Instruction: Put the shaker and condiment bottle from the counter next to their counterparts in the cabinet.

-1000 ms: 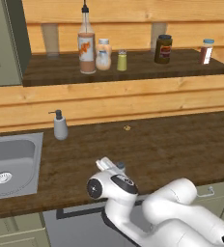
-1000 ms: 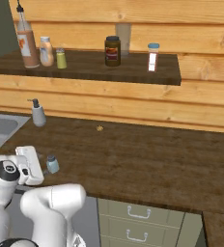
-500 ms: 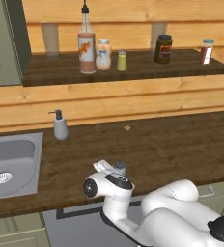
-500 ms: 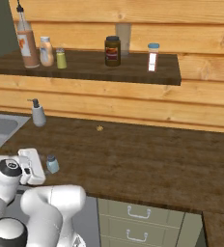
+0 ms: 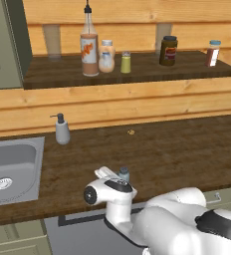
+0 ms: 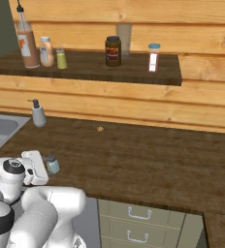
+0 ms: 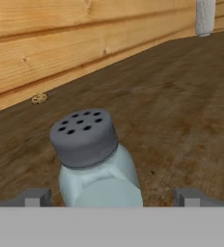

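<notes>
Gripper (image 7: 109, 198) stands wide open with its 2 fingertips either side of the shaker (image 7: 94, 159), near the counter's (image 5: 187, 149) front edge, so closing off-centre could tip it over or push it off.

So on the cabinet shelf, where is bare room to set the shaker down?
Bare board lies between the yellow-green shaker and the dark jar, and left of the sauce bottle. The sauce bottle, peach bottle and yellow-green shaker stand crowded together.
</notes>
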